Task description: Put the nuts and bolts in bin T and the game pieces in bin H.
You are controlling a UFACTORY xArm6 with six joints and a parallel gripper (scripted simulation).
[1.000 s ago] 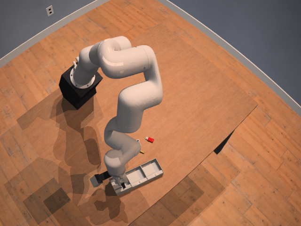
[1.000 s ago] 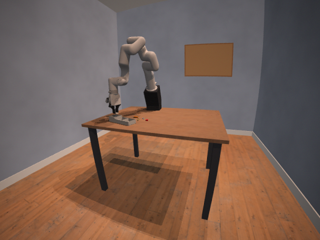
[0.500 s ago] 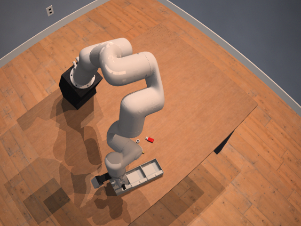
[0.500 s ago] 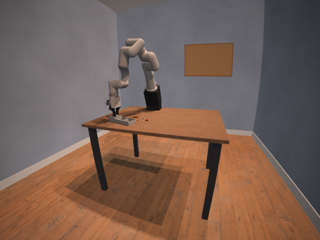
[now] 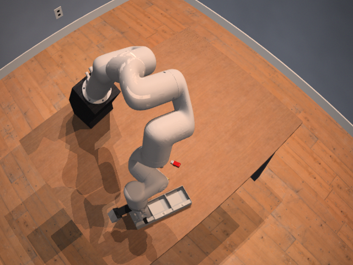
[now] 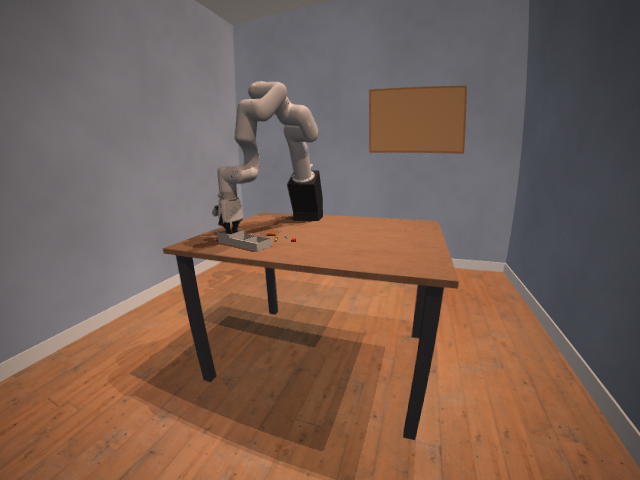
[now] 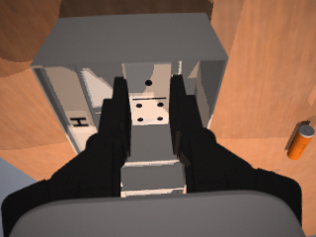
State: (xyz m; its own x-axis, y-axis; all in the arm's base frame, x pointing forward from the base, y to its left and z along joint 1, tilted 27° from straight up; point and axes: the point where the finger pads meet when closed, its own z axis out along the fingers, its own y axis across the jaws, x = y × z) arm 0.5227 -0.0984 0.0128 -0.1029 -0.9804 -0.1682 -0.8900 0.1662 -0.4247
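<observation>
The gripper [image 7: 150, 116] was down over the grey bin [image 7: 207, 54], and its two black fingers were clamped on a domino [image 7: 149, 110], a pale tile with black pips and a dividing line across its face. That game piece sat right between the fingers, poised above the bin's open interior, with the letter H [image 7: 78, 121] readable on the bin's floor just to the left of the fingers in the wrist view. Whether the domino touched the bin's floor could not be told.

From the top view, the bin [image 5: 182, 201] lay near the table's edge as a long tray split into compartments, and the arm's wrist covered its end farthest from the red piece. The gripper [image 5: 141, 216] was mostly hidden under the wrist there. A small red object [image 5: 175, 163] lay on the table [image 5: 242, 114] beyond the bin, well apart from it, toward the table's middle.

In the wrist view an orange cylinder with a grey cap [image 7: 300, 142] lay on the wood to the right of the bin, apart from its wall.

The exterior view showed the gripper [image 6: 230, 226] hanging upright just over the bin [image 6: 255, 242], with a few tiny things [image 6: 284, 239] scattered on the table just beside the bin, too small to name.
</observation>
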